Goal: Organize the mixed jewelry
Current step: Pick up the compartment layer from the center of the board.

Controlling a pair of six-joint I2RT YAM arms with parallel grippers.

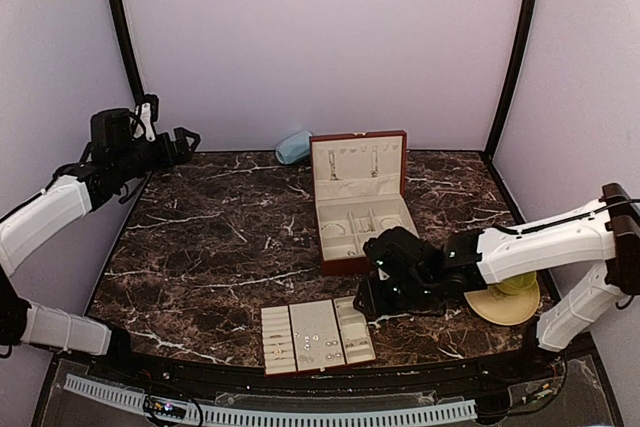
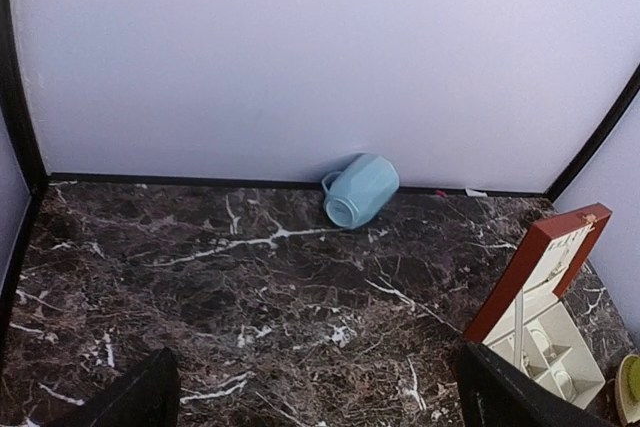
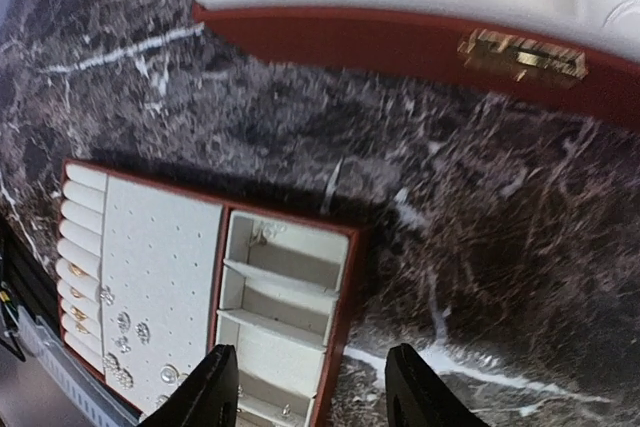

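The right gripper (image 3: 312, 387), jaws parted and empty (nothing between them), hovers over the near cream-lined compartment tray (image 3: 338, 277), apparently to pick jewelry; the far-left left gripper (image 2: 315, 397) is spread wide, idle.

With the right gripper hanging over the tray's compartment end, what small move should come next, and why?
Probably lower the right gripper straight down into the tray. Its open fingers straddle the compartment column, nothing is between them, and a small piece lies in the nearest compartment there.
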